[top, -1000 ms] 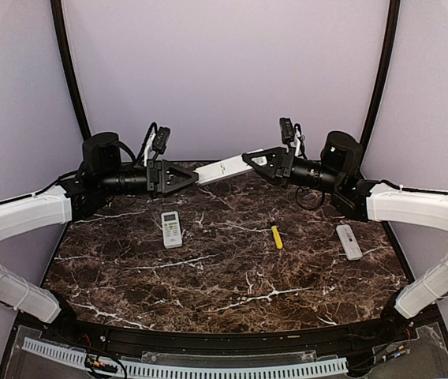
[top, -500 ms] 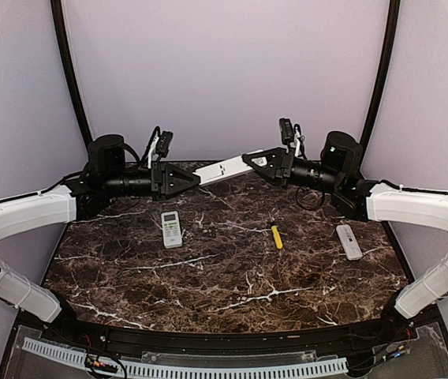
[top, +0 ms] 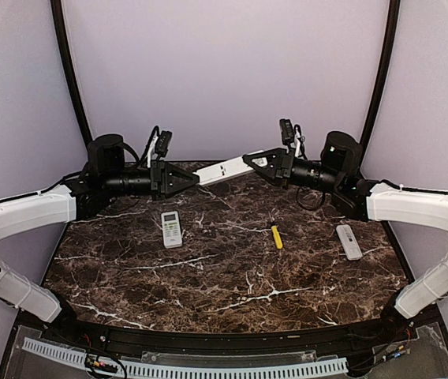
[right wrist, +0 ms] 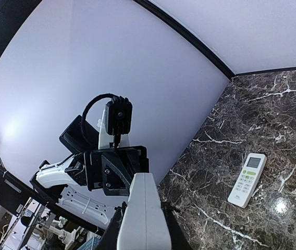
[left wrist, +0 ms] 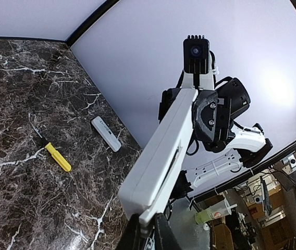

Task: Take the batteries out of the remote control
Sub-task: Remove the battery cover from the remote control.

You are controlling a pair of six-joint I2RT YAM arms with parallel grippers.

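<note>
Left pincer (top: pixel 196 178) is clenching one end of the white remote (top: pixel 228 167), and right pincer (top: pixel 248 159) is gripping the other end, mid-air. Batteries aren't showing, so I'm guessing they're inside, between the pincers. Remote is looking rigid, light and slick, so I'm favouring grips on the long edges.

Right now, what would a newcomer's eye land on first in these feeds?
The long white remote held in the air between the left gripper and right gripper, above the far edge of the table. Below lie a small remote left of centre, a yellow-handled tool and a grey remote to the right.
</note>
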